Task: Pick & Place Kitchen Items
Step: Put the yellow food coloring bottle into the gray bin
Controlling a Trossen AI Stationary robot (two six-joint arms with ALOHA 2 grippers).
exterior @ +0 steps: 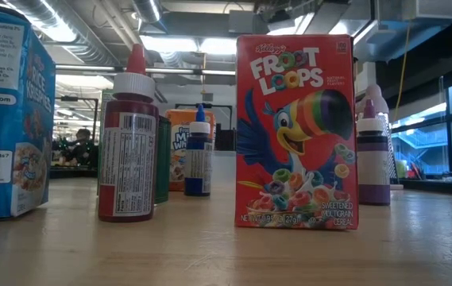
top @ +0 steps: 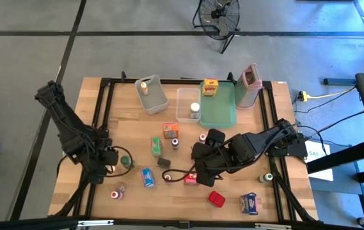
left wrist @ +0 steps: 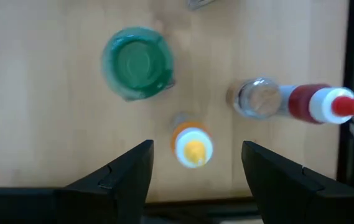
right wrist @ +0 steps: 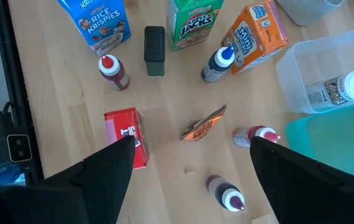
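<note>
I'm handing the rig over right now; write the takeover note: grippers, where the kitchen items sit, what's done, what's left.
Left gripper: open, empty, above a small yellow-capped bottle, beside a green-lidded jar.
Right gripper: open, empty, over mid-table near the Froot Loops box and an orange packet.
Done: one bottle in the left clear bin, a white-capped jar in the middle bin, one small box on the teal tray.
Left: most items are on the table, including the Rice Krispies box, Apple Jacks box and several bottles.
</note>
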